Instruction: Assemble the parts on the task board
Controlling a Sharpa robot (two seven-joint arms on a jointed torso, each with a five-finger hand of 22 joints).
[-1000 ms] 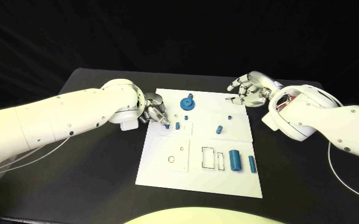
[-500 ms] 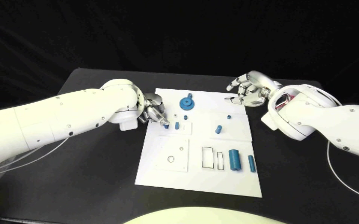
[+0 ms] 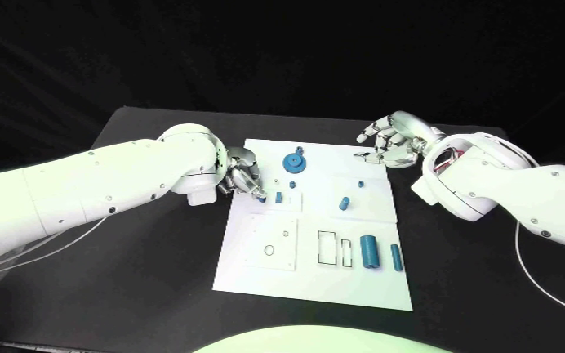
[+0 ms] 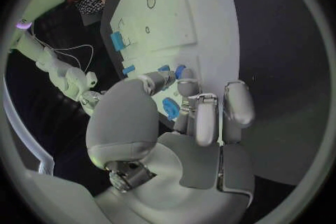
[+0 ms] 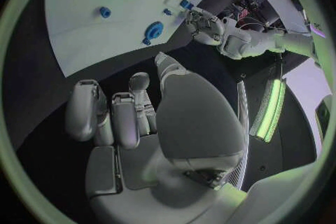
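Black table (image 3: pixel 153 288), white task board (image 3: pixel 295 279) dead centre.
Left hand (image 3: pixel 244 175) at the board's nine o'clock edge, fingertips pinching a small blue part (image 3: pixel 260 198); right hand (image 3: pixel 394 142) hovers at one o'clock, fingers loosely curled, empty.

Looks like a robotics lab w/ a staged test bench: black table (image 3: pixel 153 288) backed by black drapes (image 3: pixel 282 34) (nothing homelike about it). A white task board (image 3: pixel 353 283) w/ printed outlines lies on it, and thin cables (image 3: pixel 536 275) trail off both arms.
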